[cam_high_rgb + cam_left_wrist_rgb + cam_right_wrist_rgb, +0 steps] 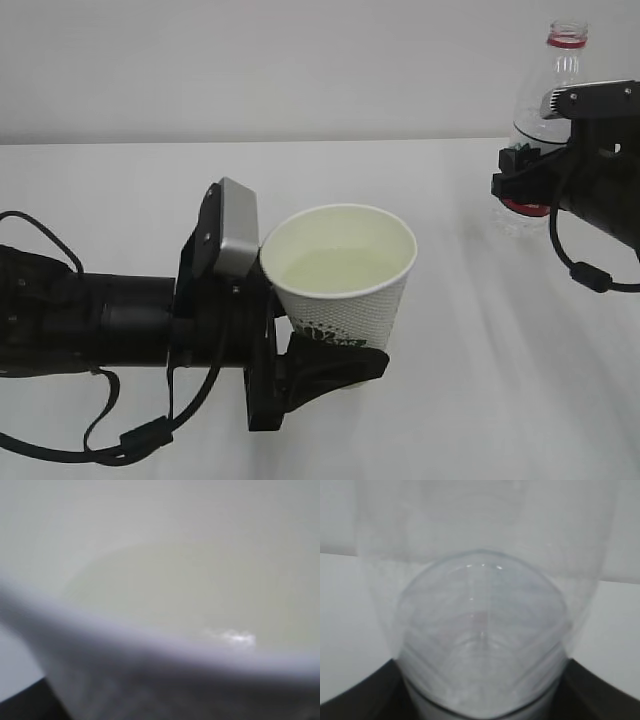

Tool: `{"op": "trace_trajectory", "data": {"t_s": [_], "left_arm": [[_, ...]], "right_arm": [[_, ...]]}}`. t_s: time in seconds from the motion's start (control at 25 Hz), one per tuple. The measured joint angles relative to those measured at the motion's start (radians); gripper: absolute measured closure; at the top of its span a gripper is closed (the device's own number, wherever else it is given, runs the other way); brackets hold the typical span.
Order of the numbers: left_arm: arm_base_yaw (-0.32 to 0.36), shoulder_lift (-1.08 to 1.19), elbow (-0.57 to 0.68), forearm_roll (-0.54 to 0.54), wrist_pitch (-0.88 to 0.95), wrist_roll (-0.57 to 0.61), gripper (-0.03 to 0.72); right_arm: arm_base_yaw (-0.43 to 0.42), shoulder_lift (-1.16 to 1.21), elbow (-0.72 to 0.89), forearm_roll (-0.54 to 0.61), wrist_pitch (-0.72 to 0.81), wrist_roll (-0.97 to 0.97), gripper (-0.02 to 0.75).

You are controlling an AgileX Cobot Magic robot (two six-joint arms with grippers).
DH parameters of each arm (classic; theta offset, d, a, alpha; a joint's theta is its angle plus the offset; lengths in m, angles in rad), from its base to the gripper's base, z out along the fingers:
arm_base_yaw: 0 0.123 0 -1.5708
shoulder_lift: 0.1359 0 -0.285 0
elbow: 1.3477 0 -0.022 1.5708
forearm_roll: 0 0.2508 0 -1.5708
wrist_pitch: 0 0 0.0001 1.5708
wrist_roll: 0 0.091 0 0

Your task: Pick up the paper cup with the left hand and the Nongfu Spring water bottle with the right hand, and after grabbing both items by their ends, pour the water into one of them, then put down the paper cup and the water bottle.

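Looking across the table, we saw our left hand clamped round the paper cup, upright and holding the water. Well apart to its right, our right hand gripped the upright, uncapped Nongfu Spring water bottle, our left arm still moving with the cup.

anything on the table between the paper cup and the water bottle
Nothing: in the exterior view only bare white table lies between the paper cup, held by the left gripper, and the water bottle, held by the right gripper.
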Motion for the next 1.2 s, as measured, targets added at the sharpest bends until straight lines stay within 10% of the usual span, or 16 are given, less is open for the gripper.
{"op": "trace_trajectory", "data": {"t_s": [0.52,1.2], "left_arm": [[0.004,0.0,0.0,-0.17,0.041,0.043,0.162],[0.193,0.0,0.0,-0.237,0.043,0.071,0.162]], "right_arm": [[0.0,0.0,0.0,-0.006,0.0,0.0,0.27],[0.0,0.0,0.0,-0.006,-0.005,0.0,0.271]]}}
